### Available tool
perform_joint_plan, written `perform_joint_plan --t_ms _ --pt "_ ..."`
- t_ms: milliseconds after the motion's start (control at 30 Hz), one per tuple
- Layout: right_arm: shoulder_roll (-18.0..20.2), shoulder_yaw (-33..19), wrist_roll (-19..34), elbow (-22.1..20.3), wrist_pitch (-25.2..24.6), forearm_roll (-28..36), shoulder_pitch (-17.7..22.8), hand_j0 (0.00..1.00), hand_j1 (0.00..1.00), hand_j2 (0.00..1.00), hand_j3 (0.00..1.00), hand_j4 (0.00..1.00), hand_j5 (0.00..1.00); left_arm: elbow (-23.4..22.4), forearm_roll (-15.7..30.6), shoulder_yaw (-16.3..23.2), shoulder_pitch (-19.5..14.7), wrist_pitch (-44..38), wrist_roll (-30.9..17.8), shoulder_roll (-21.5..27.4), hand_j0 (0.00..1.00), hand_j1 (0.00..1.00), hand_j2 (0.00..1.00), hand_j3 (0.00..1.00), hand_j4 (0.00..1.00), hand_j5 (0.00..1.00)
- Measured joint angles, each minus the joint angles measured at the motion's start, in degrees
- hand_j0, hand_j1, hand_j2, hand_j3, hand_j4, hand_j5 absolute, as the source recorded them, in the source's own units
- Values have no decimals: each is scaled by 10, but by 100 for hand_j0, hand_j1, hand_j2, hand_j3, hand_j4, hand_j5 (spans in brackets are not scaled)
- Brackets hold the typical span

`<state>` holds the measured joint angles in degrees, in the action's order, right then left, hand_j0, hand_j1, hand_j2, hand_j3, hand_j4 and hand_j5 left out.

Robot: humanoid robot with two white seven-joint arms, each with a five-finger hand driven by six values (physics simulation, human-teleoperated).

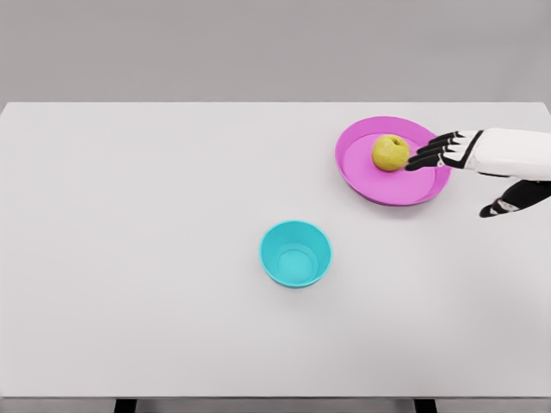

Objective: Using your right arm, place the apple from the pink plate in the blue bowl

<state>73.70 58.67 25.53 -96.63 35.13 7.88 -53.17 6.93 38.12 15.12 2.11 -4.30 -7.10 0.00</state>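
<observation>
Right hand (455,155), fingers spread, reaching over pink plate (362,181) beside yellow apple (390,153); blue bowl (295,253) well apart on table (138,258).

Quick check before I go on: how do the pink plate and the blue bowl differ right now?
The pink plate is wide and shallow; the blue bowl is narrower and deeper. The plate holds the apple; the bowl holds nothing. The plate sits at the table's far right, with the right hand reaching over its rim, while the bowl stands alone near the middle. Both are round, upright and rest on the white table.
</observation>
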Motion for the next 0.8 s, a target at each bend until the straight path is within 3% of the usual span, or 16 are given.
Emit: perform_joint_plan --t_ms 100,167,300,367,500,800 --pt "-6 3 1 4 -3 2 -31 100 100 100 100 100 100 0 0 0 0 0 0 0 100 100 100 100 100 100" --pt "-44 5 3 21 -24 -14 -60 100 100 100 100 100 100 0 0 0 0 0 0 0 100 100 100 100 100 100" --pt "-173 42 27 139 -63 -43 -114 100 100 100 100 100 100 0 0 0 0 0 0 0 100 100 100 100 100 100" --pt "-215 63 35 190 -72 -54 -116 100 100 100 100 100 100 0 0 0 0 0 0 0 100 100 100 100 100 100" --pt "-251 92 47 255 -84 -61 -156 100 100 100 100 100 100 0 0 0 0 0 0 0 100 100 100 100 100 100" --pt "-302 137 53 351 -85 -75 -157 100 100 100 100 100 100 0 0 0 0 0 0 0 100 100 100 100 100 100"
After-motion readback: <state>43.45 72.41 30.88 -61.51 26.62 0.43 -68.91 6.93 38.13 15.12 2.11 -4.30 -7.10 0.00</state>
